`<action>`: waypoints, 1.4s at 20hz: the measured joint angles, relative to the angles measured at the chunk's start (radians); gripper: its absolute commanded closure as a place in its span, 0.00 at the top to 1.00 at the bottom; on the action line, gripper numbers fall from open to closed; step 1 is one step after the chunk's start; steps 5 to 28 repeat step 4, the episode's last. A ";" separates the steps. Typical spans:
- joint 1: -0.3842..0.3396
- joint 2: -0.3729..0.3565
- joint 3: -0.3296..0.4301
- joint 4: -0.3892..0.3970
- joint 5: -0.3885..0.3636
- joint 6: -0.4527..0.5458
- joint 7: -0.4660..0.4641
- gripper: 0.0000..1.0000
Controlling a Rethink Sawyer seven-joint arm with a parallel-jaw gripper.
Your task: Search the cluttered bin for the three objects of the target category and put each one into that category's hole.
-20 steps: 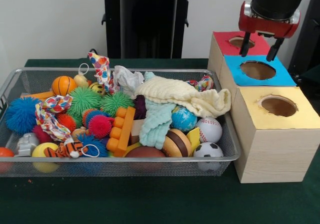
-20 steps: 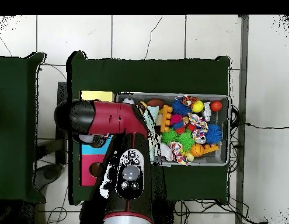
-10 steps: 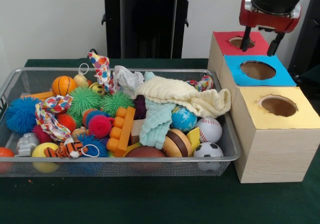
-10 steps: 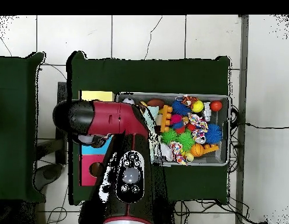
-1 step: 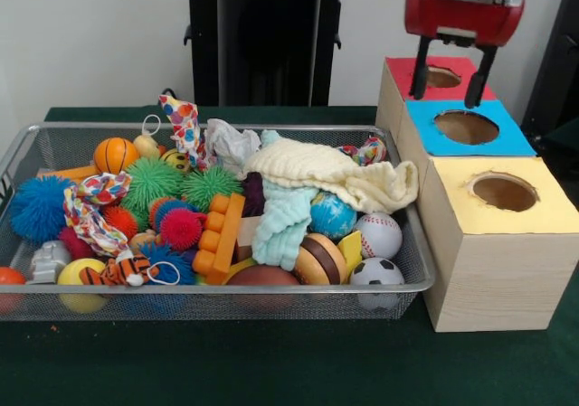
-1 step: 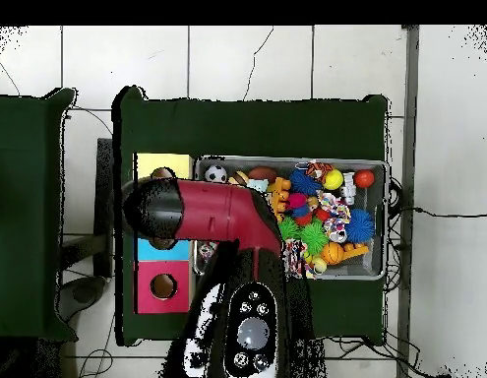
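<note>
The bin [image 5: 398, 243] of toys is lying below and well off to one side of the gripper [image 5: 448, 79], packed with balls, cloths and spiky toys. The three boxes [image 5: 493, 270] are standing directly under the gripper, which is hanging spread open and empty above the yellow box and the blue box [image 5: 466, 127]. Which category is wanted is not showing, so the targets are presumably among the clutter. I am judging the next reach needs height over the bin's rim before descending. The soccer ball [image 5: 376, 272] and baseball [image 5: 380, 234] are lying exposed at the nearest corner.
</note>
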 measured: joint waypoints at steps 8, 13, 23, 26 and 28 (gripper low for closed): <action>-0.065 -0.060 0.000 0.041 -0.020 -0.154 0.000 1.00; -0.065 -0.060 0.000 0.041 -0.020 -0.154 0.000 1.00; -0.065 -0.060 0.000 0.041 -0.020 -0.154 0.000 1.00; -0.065 -0.060 0.000 0.041 -0.020 -0.154 0.000 1.00; -0.065 -0.060 0.000 0.041 -0.020 -0.154 0.000 1.00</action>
